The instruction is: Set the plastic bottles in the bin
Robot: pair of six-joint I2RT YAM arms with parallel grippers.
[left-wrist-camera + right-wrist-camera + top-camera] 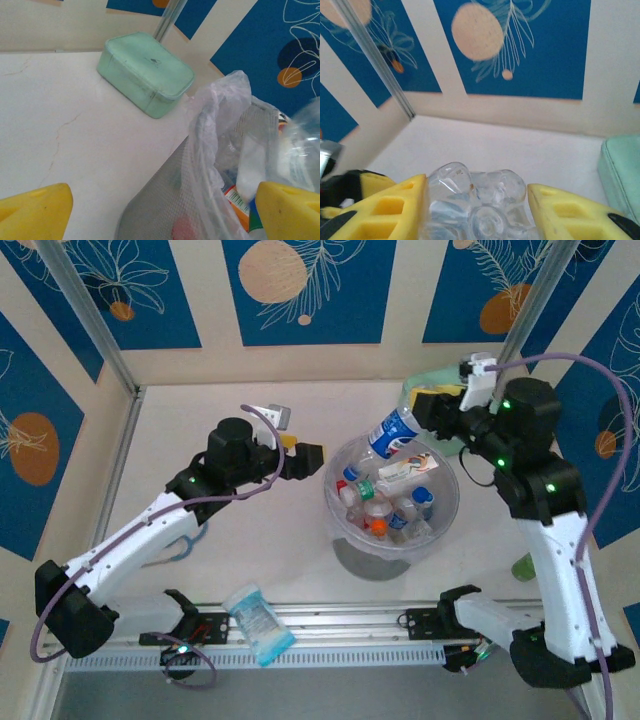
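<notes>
The right fingers were closed part-way on a clear plastic bottle. One yellow pad pressed against each side of its ribbed base, which filled the gap between them. Seen from above, this blue-labelled bottle hung tilted over the 12 o'clock rim of the bin, its free end slanting down toward the inside. The bin stood near the middle of the table, lined with a clear plastic bag. It already held several other bottles, lying jumbled with red, blue and orange showing among them. The left fingers stood spread wide with nothing between them and nothing in their grip. They sat close beside the bin's outer wall at about 9 to 10 o'clock, and whether they touched it could not be told. A mint-green case lay on the table past the bin at roughly 1 o'clock. A flat blue-and-white packet rested at the bin's 7 o'clock, by the table's near edge.
</notes>
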